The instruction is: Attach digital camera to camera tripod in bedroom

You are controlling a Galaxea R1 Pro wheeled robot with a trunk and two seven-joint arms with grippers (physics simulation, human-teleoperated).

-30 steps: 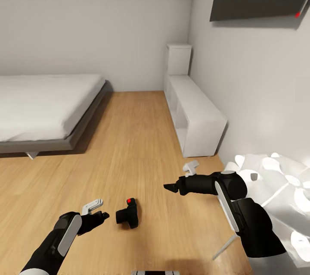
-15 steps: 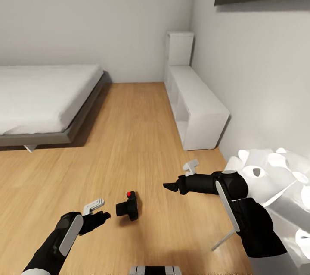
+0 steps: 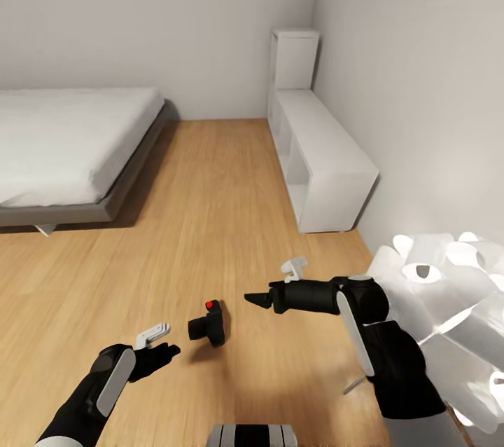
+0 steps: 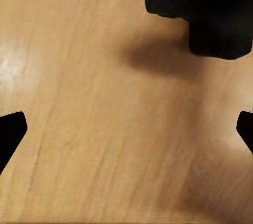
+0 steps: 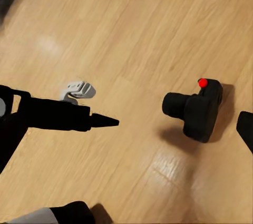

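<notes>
Hovering low over the light wood plank floor point(image 3: 210, 223), the left gripper point(image 3: 166, 351) points toward the digital camera point(image 3: 208, 325), just short of it and not touching; in the left wrist view its two black fingertips point(image 4: 10, 132) sit at opposite edges of the frame, spread wide, bare floor between them, the camera's dark body point(image 4: 211, 8) just ahead.
Digital camera sits upright on the floor between the two arms, lens pointing to the robot's left, red round button point(image 3: 209, 304) on top; seen again in the right wrist view point(image 5: 196, 109) with a shadow under it.
Right gripper point(image 3: 255, 298) reaches in from the right, above and beyond the camera, clear of it; cannot tell from the head view whether its fingers are apart or together. One finger point(image 5: 246, 129) shows at the frame edge in the right wrist view.
White sculpted lamp shade point(image 3: 448, 314) close at the right, beside the right arm.
Farther out: low white cube shelves point(image 3: 322, 167) along the right wall, grey-framed bed point(image 3: 70, 146) with white mattress at the left, white walls behind
</notes>
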